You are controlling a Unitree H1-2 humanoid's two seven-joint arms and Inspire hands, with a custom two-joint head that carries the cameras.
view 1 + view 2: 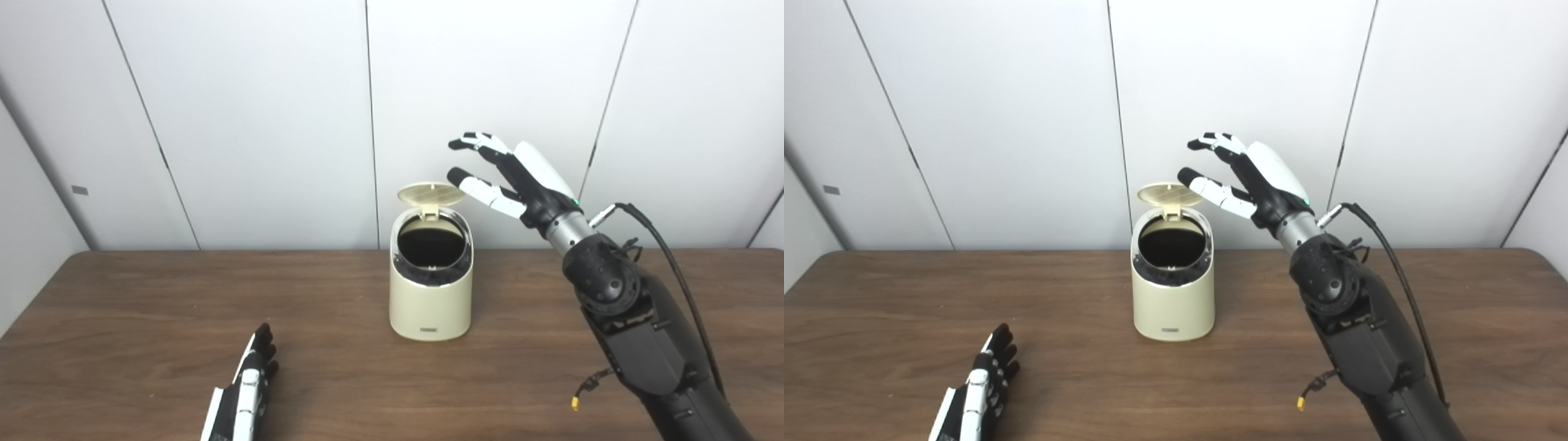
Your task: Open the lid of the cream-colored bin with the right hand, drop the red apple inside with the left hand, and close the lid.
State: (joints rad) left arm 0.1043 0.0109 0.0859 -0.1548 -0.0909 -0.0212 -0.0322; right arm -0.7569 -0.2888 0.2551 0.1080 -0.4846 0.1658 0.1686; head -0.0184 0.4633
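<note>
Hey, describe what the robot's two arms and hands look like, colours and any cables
The right hand has a glossy white back shell, black fingers with white segments, a silver wrist collar and a small green light. Its arm is matte black, with a black cable looping alongside and a yellow-tipped wire. The left hand is black with white panels.

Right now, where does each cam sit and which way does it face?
Left eye view: on the head, looking forward and down at the table; bin right of centre, lid up, right hand raised beside it, left hand low near the table.
Right eye view: beside it, same aim; bin sits at centre.
Shared: bin, both hands, table, white wall. No apple visible.
</note>
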